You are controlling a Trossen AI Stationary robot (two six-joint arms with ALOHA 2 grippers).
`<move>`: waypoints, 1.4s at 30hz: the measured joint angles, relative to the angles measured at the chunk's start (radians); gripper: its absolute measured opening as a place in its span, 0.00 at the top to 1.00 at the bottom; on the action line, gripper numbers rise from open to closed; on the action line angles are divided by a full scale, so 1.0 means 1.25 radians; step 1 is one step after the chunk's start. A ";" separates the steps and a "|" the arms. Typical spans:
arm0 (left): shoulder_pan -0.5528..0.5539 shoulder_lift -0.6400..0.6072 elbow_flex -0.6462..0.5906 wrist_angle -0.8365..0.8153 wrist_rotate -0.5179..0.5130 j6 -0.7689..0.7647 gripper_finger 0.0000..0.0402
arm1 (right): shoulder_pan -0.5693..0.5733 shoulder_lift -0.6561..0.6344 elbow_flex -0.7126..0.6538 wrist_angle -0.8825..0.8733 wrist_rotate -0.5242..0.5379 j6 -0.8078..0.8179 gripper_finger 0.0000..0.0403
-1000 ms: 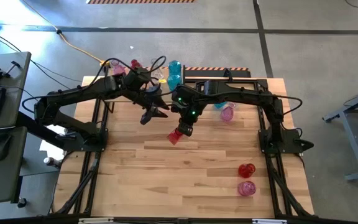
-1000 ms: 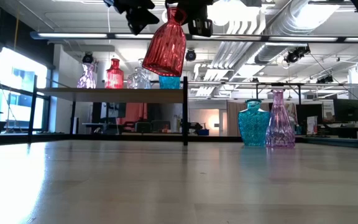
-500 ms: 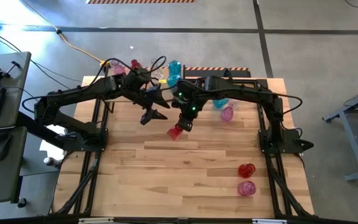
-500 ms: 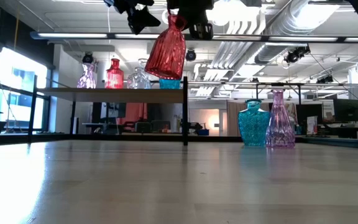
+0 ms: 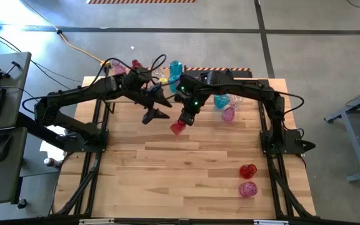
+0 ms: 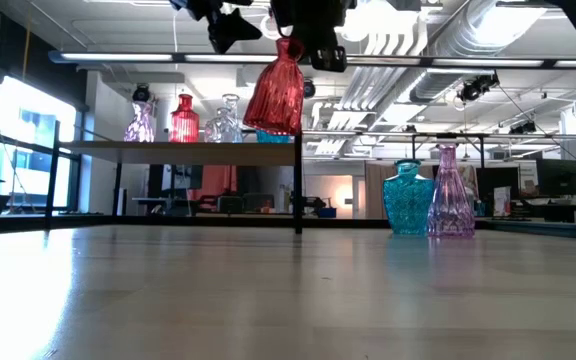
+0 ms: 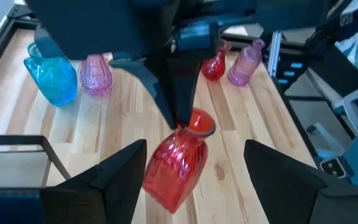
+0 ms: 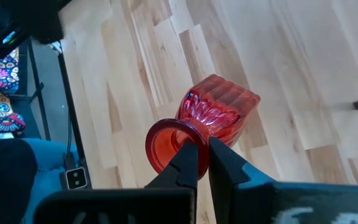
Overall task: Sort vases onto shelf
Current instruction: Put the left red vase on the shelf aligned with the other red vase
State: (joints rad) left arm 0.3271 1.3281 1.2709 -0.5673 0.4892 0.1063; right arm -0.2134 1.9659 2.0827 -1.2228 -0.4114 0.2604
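Vases already line the shelf [image 6: 183,147], so the right gripper [image 5: 186,116], pinching a red ribbed vase [image 6: 276,93] by its neck high above the table, should level it before lowering into a gap, while the open-fingered left gripper [image 5: 157,107] hovers beside.

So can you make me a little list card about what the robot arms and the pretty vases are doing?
held vase: red vase, gripped at the neck, hanging tilted in the air above the table
right gripper: fingers shut on the red vase's neck
left gripper: fingers open, beside the red vase, holding nothing
shelf: pink, red, clear and blue vases on it
on the table near the shelf: teal vase and pink vase, both upright
far from the shelf: two more vases, red and pink
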 joint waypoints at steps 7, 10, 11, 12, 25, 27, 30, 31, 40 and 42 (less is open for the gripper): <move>0.000 0.000 0.000 0.047 -0.004 -0.091 0.35 | -0.021 0.000 0.000 0.008 -0.034 0.000 1.00; 0.000 0.000 0.000 0.047 -0.004 -0.114 0.35 | -0.028 0.000 0.000 0.012 -0.052 0.000 1.00; 0.000 0.000 0.000 0.047 -0.004 -0.118 0.35 | -0.029 0.000 0.000 0.012 -0.053 -0.001 1.00; 0.000 0.000 0.000 0.047 -0.004 -0.120 0.35 | -0.031 0.000 0.000 0.012 -0.053 -0.006 1.00; -0.002 0.009 0.000 0.045 -0.094 -0.037 0.35 | -0.041 -0.002 0.155 -0.052 -0.045 -0.036 1.00; -0.002 0.009 0.000 0.045 -0.139 -0.045 0.35 | -0.041 -0.002 0.159 -0.055 -0.044 -0.033 1.00; -0.001 0.009 0.000 0.045 -0.194 -0.083 0.36 | -0.041 -0.002 0.156 -0.054 -0.043 -0.024 1.00; -0.001 0.009 0.000 0.044 -0.202 -0.099 0.36 | -0.043 -0.002 0.155 -0.055 -0.037 -0.021 1.00; -0.001 0.009 0.000 0.044 -0.208 -0.169 0.36 | -0.046 -0.001 0.154 -0.055 0.012 0.024 1.00; -0.001 0.009 0.000 0.044 -0.216 -0.183 0.36 | -0.046 -0.001 0.154 -0.055 0.013 0.024 1.00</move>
State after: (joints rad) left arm 0.3260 1.3396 1.2709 -0.5128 0.2197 -0.1223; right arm -0.2707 1.9644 2.2757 -1.2918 -0.3958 0.2909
